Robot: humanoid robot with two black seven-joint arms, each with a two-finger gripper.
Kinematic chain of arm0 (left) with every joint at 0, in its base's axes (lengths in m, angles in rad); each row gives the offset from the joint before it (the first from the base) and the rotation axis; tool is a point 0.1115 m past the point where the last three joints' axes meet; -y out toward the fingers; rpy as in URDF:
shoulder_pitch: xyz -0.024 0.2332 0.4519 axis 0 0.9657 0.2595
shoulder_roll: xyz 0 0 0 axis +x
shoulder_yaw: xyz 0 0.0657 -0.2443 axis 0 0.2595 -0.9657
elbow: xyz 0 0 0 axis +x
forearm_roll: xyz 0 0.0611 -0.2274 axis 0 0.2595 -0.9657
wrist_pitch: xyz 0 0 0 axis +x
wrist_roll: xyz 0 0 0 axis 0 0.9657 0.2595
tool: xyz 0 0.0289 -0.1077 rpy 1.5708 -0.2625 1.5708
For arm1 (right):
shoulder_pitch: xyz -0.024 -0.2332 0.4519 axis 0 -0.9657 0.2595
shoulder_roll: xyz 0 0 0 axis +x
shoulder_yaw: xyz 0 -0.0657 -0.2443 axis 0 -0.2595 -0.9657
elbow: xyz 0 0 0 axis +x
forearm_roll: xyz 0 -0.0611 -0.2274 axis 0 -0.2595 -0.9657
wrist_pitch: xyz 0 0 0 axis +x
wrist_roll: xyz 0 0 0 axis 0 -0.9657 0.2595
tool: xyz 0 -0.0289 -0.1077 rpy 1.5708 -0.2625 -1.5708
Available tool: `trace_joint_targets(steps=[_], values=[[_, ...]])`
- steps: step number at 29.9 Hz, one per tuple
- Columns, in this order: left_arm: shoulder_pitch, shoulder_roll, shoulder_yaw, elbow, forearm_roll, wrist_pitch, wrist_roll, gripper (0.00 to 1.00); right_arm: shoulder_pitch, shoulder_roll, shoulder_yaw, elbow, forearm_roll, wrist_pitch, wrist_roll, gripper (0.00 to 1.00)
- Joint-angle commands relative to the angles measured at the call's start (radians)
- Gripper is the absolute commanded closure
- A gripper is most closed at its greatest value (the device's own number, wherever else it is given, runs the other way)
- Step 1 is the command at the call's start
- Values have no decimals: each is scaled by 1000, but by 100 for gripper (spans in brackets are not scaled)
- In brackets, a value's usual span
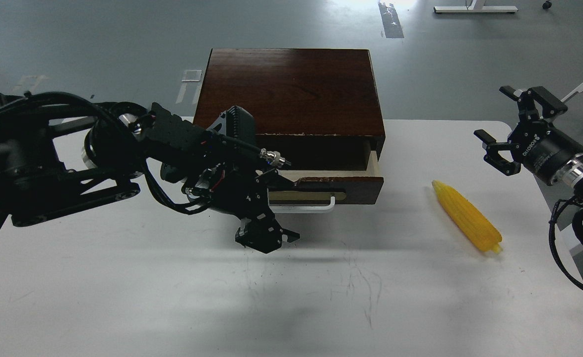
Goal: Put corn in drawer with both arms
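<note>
The left pincer (266, 237) hangs low in front of the drawer (328, 184); I cannot tell if its fingers are spread. The drawer sticks out well, with its white handle (305, 207) just beside that pincer. So the pulling step looks done. The right pincer (517, 130) is spread wide, holding nothing. The corn (466, 216) lies on the bench (172, 297) near the right edge. Next, move the left pincer away, then grab the corn. Lots of free room in front.
</note>
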Motion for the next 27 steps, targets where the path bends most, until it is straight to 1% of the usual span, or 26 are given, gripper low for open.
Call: trace_joint_targets(steps=[1, 4, 6, 7, 9, 10, 11, 12, 13, 15, 18, 20, 21, 22, 24, 26, 27], values=[[3, 88, -83, -8, -173, 0, 0, 1, 0, -2, 0, 0, 0, 0, 0, 0], [9, 157, -132, 3, -341, 0, 0, 1, 2, -2, -2, 2, 0, 0, 0, 0], [29, 224, -149, 34, -558, 0, 0, 1, 2, -3, -2, 2, 0, 0, 0, 0], [38, 244, -149, 46, -617, 0, 0, 1, 3, -3, -2, 2, 0, 0, 0, 0], [107, 304, -149, 84, -886, 0, 0, 1, 5, -5, -3, 5, -3, 0, 0, 0], [107, 304, -149, 85, -887, 0, 0, 1, 5, -5, -3, 5, -3, 0, 0, 0], [151, 324, -149, 104, -1031, 1, 0, 1, 11, -9, -3, 8, -5, 0, 0, 0], [191, 338, -149, 124, -1182, 42, 0, 1, 17, -18, -5, 14, -14, 0, 0, 0], [208, 341, -149, 135, -1252, 58, 0, 1, 20, -24, -6, 17, -21, 0, 0, 0], [274, 349, -152, 187, -1487, 91, 0, 1, 41, -61, -8, 38, -131, 0, 0, 0], [316, 346, -154, 239, -1617, 96, 0, 1, 72, -95, -8, 49, -288, 0, 0, 0], [357, 341, -157, 313, -1727, 89, 0, 1, 106, -135, -6, 71, -524, 0, 0, 0], [368, 338, -158, 328, -1746, 87, 0, 1, 114, -146, -6, 78, -575, 0, 0, 0], [391, 333, -161, 356, -1777, 85, 0, 1, 129, -165, -6, 94, -674, 0, 0, 0], [411, 332, -171, 383, -1800, 82, 0, 1, 144, -184, -8, 111, -762, 0, 0, 0], [455, 306, -189, 426, -1846, 79, 0, 1, 163, -209, -15, 135, -918, 0, 0, 0], [466, 301, -197, 434, -1857, 79, 0, 1, 164, -210, -17, 135, -960, 0, 0, 0]])
